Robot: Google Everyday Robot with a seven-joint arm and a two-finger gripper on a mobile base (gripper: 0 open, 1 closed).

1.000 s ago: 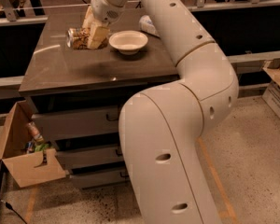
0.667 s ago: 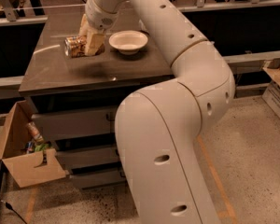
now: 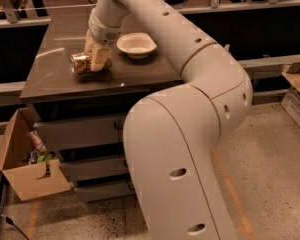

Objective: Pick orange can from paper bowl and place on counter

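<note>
The orange can (image 3: 80,63) lies on its side in my gripper (image 3: 96,60), low over the counter (image 3: 55,69), left of the paper bowl (image 3: 136,44). Its silver end faces left. The gripper's tan fingers (image 3: 101,59) are opening around the can's right part. Whether the can touches the counter cannot be told. The off-white paper bowl stands empty on the counter near its back right. My white arm reaches over the counter from the right and fills the foreground.
The grey cabinet has dark-handled drawers (image 3: 85,129) under the counter. An open cardboard box (image 3: 25,164) with items inside stands on the floor at the left. Another box (image 3: 297,96) sits at the right edge. A railing runs behind the counter.
My gripper has carried the can left and down, away from the paper bowl, toward the counter's surface. The bowl has stayed in place.
</note>
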